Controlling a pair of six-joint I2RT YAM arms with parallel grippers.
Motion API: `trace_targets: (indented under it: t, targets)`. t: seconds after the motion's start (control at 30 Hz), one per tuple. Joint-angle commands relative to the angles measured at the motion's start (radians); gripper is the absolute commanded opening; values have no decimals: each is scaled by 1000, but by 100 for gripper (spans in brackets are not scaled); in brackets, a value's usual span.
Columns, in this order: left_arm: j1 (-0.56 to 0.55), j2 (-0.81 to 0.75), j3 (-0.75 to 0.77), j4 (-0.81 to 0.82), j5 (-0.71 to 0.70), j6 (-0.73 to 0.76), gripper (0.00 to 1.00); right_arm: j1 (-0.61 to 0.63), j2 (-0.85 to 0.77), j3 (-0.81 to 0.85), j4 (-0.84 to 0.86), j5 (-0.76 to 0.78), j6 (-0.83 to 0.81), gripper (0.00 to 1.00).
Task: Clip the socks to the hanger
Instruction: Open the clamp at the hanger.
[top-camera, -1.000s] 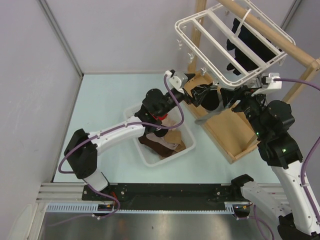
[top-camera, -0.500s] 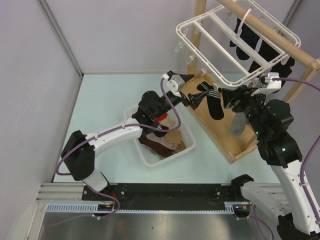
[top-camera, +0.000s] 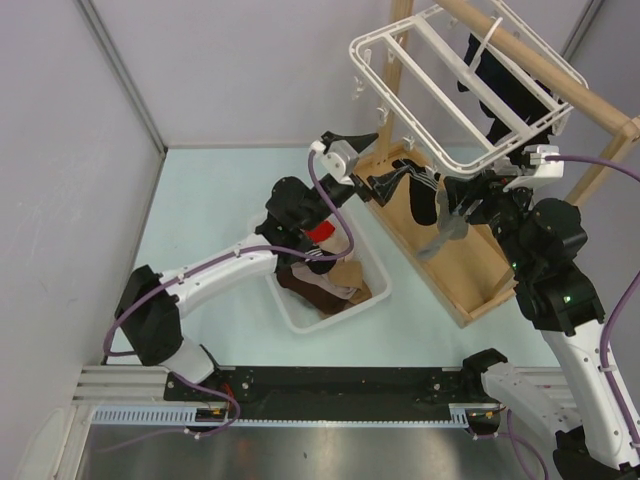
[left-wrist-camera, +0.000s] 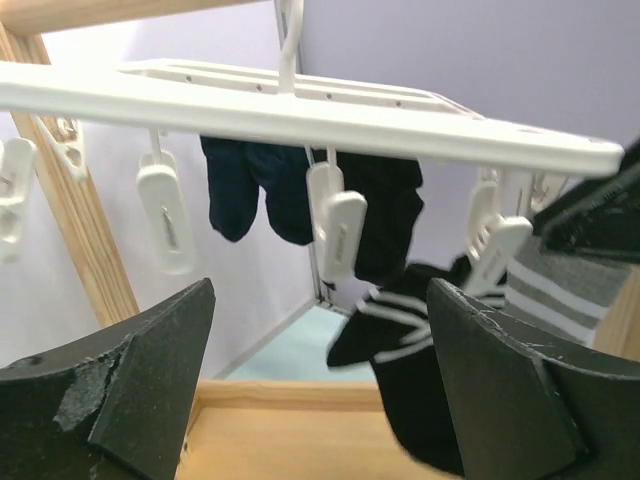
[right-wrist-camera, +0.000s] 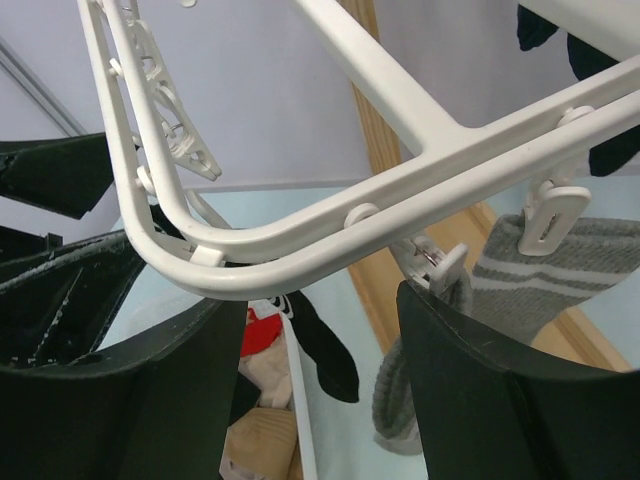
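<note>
The left end effector (left-wrist-camera: 320, 300) has risen and pulled back from the black sock with white stripes (left-wrist-camera: 400, 340) that it was beside half a second ago. The grey sock (right-wrist-camera: 570, 265) has swung from lower down by the right arm to a spot higher and further left, just beside the black one. The hanger (left-wrist-camera: 400, 128) has tipped a little as well.

The left end effector is wide open, with nothing between its fingers (left-wrist-camera: 150, 370). It sits just under the hanger's near rail and faces a row of white clips (left-wrist-camera: 338, 230). The right end effector (right-wrist-camera: 320, 300) is also spread open and holds nothing. A rounded corner of the hanger crosses just above its fingers.

The hanger is tilted and hooked on the pole of a wooden rack (top-camera: 470, 265) over the far right corner of the desk. The grey sock hangs by its striped cuff from a clip on the rail nearest the right arm. The black striped sock dangles beside it under the same side of the frame, but I cannot tell which clip holds it. Two dark socks (left-wrist-camera: 260, 190) hang from the far side of the hanger.

A white basket (top-camera: 345, 312) sits on the desk near its middle, toward the near edge, under the left arm. Brown and beige socks (top-camera: 330, 285) lie heaped inside it.
</note>
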Motion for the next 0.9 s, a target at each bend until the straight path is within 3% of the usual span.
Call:
trace_targets:
  t: [0.0, 0.57, 0.77, 0.87]
  targets:
    - [5, 52, 91, 13, -11, 15, 90, -7, -11, 9, 15, 17, -15, 66]
    - [4, 200, 272, 16, 8, 4, 71, -12, -9, 9, 21, 2, 3, 66]
    - [-1, 212, 271, 13, 38, -2, 53, -12, -23, 9, 24, 6, 16, 66]
    - [-4, 206, 257, 9, 38, 2, 39, -12, -24, 9, 27, -6, 19, 66]
